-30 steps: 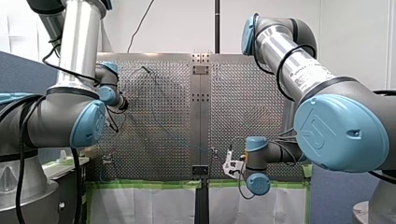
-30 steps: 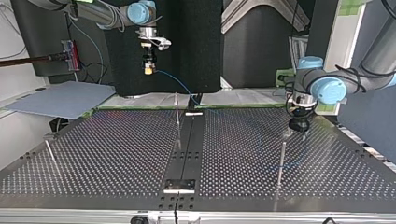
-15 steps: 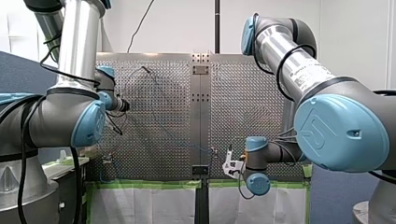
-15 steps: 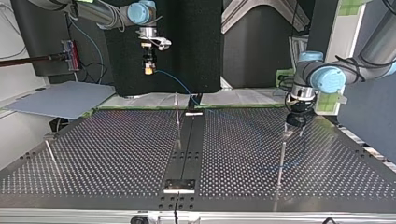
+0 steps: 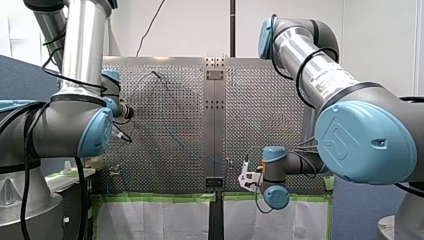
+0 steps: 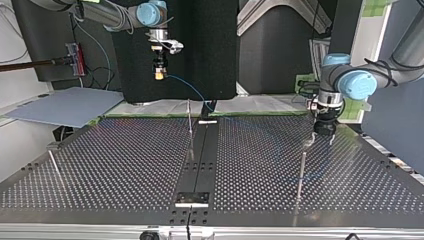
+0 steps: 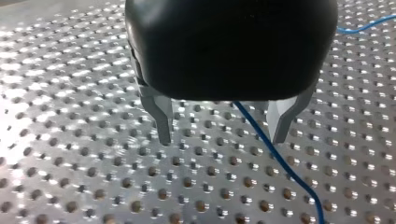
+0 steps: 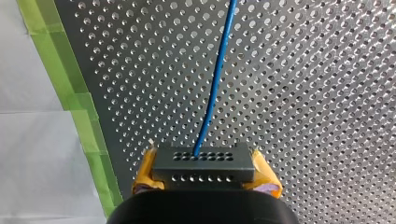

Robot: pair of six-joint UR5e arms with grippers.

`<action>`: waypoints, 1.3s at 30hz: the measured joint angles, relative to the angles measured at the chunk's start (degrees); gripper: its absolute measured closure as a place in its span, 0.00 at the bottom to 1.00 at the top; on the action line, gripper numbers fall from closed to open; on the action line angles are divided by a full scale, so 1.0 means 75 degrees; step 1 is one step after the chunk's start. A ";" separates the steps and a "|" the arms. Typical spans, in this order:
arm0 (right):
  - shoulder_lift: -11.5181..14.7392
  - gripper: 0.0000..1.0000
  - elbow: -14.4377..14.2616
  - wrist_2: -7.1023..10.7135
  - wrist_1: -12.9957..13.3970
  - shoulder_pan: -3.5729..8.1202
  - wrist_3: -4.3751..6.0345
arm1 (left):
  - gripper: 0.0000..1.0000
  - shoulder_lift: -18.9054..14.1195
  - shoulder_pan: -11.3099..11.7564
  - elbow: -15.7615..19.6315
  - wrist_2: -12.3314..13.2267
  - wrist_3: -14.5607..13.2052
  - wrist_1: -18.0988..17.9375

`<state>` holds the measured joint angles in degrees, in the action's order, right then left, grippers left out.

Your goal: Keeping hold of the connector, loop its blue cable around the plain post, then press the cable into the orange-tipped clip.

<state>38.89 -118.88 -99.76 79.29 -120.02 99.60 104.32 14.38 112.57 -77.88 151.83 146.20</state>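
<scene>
We see a blue cable (image 8: 212,88) leaving a black connector (image 8: 203,169) patterned with two rows of small holes, between our right gripper's (image 8: 204,161) yellow pads (image 8: 144,175). The table (image 8: 303,93) is silver, evenly dotted, edged with green tape (image 8: 60,70). Our left gripper (image 7: 222,139) is black with what seem grey metal fingers (image 7: 161,116).

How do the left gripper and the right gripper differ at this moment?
The left gripper is open, with bare metal fingers; the right gripper has yellow pads and is shut on the black connector. The left gripper hangs close above the table; the right gripper is well above it. Shared: the blue cable meets both, leaving the connector and running ungripped between the left gripper's fingers.
</scene>
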 joint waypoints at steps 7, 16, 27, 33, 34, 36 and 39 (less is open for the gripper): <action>0.0001 1.00 0.0002 0.0000 0.0008 0.0000 0.0000 | 0.00 -0.0288 0.0075 0.0164 0.0025 0.0118 0.0068; 0.0000 1.00 0.0007 0.0000 0.0002 0.0000 0.0007 | 0.00 -0.0765 0.0043 0.0465 0.0180 0.0081 0.0088; 0.0000 1.00 0.0040 0.0088 -0.0017 0.0000 0.0120 | 0.00 -0.1583 0.0058 0.0700 0.0094 -0.0164 0.0509; 0.0001 1.00 0.0079 0.0182 -0.0040 0.0002 0.0333 | 0.00 -0.2030 0.0032 0.0390 -0.0008 -0.0566 0.0934; 0.0002 1.00 0.0093 0.0200 -0.0068 0.0002 0.0349 | 0.00 -0.2098 0.0024 0.0325 -0.0049 -0.0634 0.0999; 0.0002 1.00 0.0115 0.0220 -0.0124 0.0001 0.0359 | 0.00 -0.2267 0.0003 0.0162 -0.0180 -0.0801 0.1171; 0.0002 1.00 0.0132 0.0260 -0.0190 -0.0002 0.0342 | 0.00 -0.2506 -0.0038 -0.0074 -0.0399 -0.1039 0.1409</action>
<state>38.90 -117.89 -97.81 77.86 -120.03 102.16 85.52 14.09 112.01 -80.88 144.03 156.77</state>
